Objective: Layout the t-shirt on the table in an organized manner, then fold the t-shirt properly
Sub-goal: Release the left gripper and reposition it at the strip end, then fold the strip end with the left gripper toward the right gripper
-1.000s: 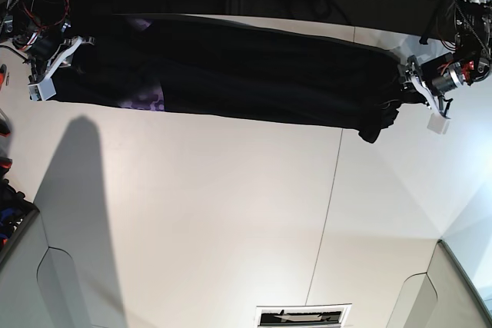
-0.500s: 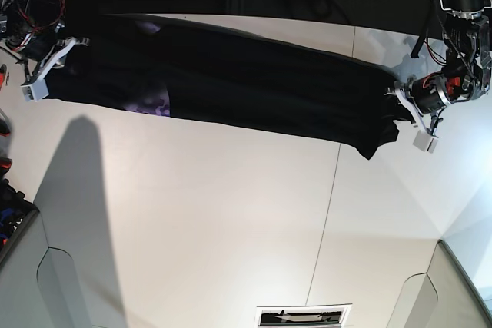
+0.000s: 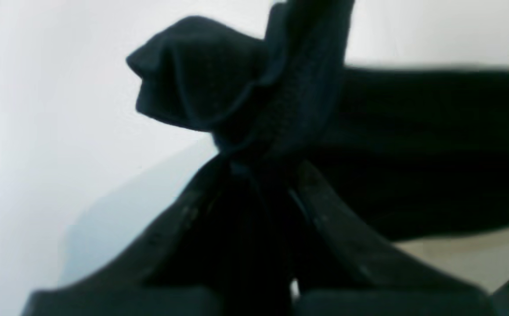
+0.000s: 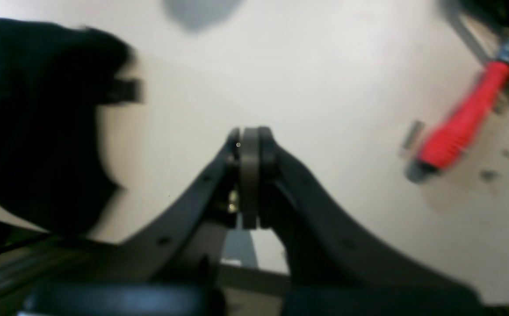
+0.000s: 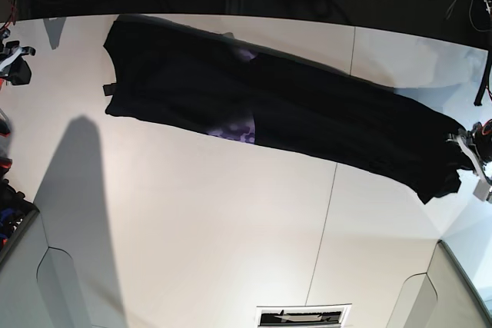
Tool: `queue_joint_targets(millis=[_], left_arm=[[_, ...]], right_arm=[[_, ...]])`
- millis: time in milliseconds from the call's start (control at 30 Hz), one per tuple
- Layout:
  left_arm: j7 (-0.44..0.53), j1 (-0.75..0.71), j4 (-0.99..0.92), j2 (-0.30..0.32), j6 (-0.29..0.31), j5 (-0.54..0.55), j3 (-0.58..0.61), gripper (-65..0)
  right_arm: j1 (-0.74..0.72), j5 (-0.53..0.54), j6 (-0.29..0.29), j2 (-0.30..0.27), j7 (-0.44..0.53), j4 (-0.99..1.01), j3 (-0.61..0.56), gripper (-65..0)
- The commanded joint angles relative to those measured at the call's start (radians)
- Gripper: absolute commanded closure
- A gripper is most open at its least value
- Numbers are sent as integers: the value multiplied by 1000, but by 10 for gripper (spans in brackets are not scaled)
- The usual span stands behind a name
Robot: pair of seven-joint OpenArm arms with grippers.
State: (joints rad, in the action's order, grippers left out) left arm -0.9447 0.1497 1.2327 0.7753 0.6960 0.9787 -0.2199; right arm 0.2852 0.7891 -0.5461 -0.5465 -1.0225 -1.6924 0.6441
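Base view: the t-shirt (image 5: 284, 113) lies stretched across the counter (image 5: 192, 220), shifted toward the left arm
Right tool (image 4: 250, 145): closed empty, has let go of its end
Left tool (image 3: 263, 166): clamped on fabric, dragging
Meaning: layout unfinished

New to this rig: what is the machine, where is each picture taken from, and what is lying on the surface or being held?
It is a robot with two arms, each ending in a pincer with a camera at its wrist. The base view looks over the whole white table, where a black t-shirt lies stretched in a long band. The left wrist view looks along the left pincer, shut on a bunch of the shirt's fabric. The right wrist view shows the right pincer shut on nothing, apart from the shirt; a blurred red-handled tool lies off to the side.
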Motion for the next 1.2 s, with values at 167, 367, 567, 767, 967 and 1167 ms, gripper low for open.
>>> queue_joint_targets(millis=[167,367,567,767,967,1167], left_arm=[[-90,14,159,40,2,132,-9,0],[-116,-64,359,28,2,192,-8,0],[-131,-192,497,4,2,220,-8,0],[-116,-224,565,-107,2,222,-8,0],[-64,-213,574,-285,2,139,28,0],[-50,-200,556,-381,2,13,201,0]], right_arm=[[-3,21,-1,-47,0,-14,13,0],[12,23,-1,-46,-3,-14,13,0],[12,23,-1,-46,-6,-11,13,0],[10,23,-1,-42,8,-11,13,0],[9,23,-1,8,10,-10,13,0],[9,22,-1,100,19,-10,13,0]])
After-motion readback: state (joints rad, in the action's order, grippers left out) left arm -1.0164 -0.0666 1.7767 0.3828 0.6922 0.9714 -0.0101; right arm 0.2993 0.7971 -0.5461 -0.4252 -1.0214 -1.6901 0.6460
